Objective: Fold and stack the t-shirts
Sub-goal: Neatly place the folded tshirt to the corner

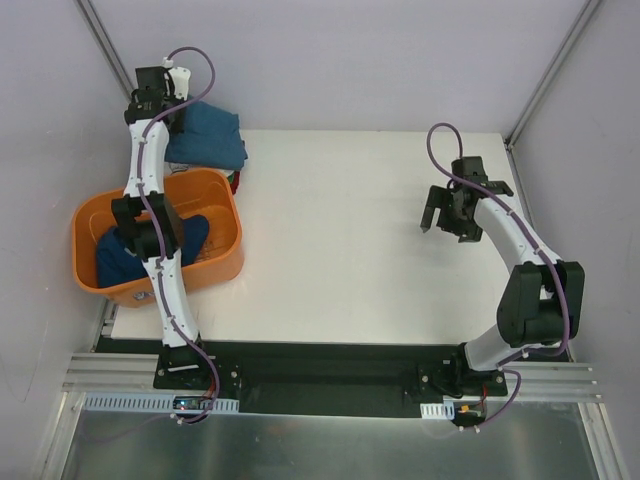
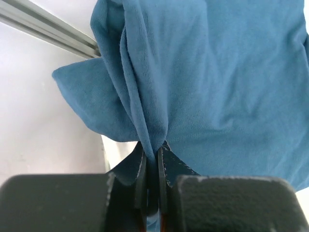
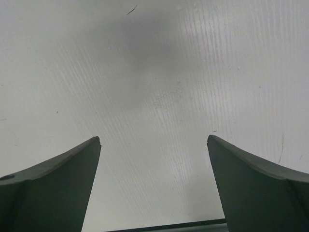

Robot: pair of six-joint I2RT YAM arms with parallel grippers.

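The white table [image 1: 360,230] carries an orange tub [image 1: 232,225] at its left side, the tub's left wall reaching past the table edge. Just beyond the tub, at the far-left corner, lies a bunched blue shirt [image 1: 210,135]. A sliver of red and green cloth [image 1: 236,182] shows on the table between the tub's far right corner and the shirt.

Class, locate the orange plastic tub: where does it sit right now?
In the top view, the orange plastic tub sits at the white table's left edge under the left arm, holding a crumpled dark blue cloth t-shirt.
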